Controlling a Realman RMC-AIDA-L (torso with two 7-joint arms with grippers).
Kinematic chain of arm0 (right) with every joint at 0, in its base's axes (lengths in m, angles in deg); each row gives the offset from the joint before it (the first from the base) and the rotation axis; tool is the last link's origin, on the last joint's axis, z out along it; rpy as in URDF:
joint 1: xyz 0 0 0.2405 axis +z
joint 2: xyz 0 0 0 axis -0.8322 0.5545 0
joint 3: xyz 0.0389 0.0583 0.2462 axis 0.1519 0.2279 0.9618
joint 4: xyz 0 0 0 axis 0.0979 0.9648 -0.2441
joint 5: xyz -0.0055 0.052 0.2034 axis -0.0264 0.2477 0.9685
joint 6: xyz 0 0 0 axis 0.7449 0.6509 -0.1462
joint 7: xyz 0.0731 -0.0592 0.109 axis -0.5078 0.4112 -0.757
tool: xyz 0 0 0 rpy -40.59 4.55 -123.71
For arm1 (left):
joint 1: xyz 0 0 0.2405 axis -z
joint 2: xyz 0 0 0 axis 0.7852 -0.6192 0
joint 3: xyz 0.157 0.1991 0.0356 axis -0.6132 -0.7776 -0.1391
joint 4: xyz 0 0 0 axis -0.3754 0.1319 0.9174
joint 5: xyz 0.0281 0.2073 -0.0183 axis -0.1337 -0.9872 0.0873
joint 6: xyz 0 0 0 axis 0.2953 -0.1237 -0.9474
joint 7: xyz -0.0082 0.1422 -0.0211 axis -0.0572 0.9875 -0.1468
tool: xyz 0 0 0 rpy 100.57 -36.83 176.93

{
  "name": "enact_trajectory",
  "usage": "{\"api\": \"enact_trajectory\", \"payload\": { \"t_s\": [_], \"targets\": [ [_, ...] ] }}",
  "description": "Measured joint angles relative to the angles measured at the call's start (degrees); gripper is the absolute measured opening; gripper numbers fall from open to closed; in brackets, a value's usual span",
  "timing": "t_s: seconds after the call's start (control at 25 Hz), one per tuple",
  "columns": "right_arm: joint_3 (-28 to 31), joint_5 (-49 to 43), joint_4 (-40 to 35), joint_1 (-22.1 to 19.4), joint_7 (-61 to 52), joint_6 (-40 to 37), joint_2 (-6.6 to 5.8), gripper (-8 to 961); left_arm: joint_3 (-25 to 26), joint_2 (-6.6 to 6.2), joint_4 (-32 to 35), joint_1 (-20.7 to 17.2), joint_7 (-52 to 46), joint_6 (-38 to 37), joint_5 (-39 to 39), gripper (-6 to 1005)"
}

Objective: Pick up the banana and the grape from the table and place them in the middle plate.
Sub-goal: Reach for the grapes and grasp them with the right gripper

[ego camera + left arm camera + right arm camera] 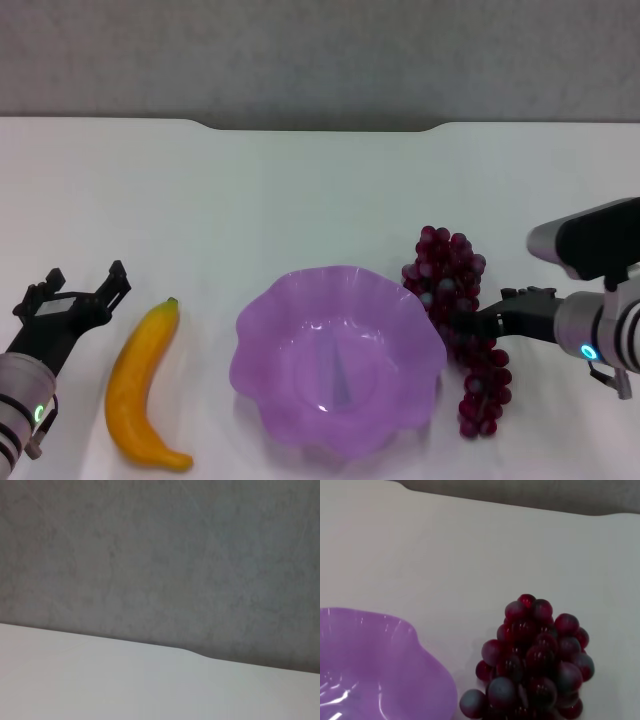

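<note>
- The grape (pixel 456 320) bunch is lying toward the bench's (pixel 300 200) right edge, just beside the middle plate (pixel 262 340); I'm pressing the right gripper (pixel 472 324) against it, grip uncertain.
- The banana (pixel 143 385) is waiting near the front-left corner, left gripper (pixel 88 285) hanging open beside it.
- Next I'm judging: close, lift, carry platewards.
- The right fingertips are hiding among the grapes.

Banana (pixel 143 388), purple plate (pixel 300 345), grapes (pixel 460 325) abreast.

A plain grey wall (pixel 320 55) rises behind the white surface's far edge, evenly lit.
</note>
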Motion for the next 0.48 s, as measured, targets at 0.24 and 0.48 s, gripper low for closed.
{"api": "enact_trajectory", "payload": {
  "t_s": [0.24,0.48],
  "targets": [
    [-2.75,0.42,-2.24,1.95,-0.03,-2.62,0.00,858,-0.07,0.06,-0.12,0.06,0.00,-0.02,0.00,882],
    [-5.69,0.62,-5.50,3.77,-0.33,-5.55,0.18,842,-0.07,0.07,-0.16,0.20,0.01,0.10,0.00,883]
  ]
}}
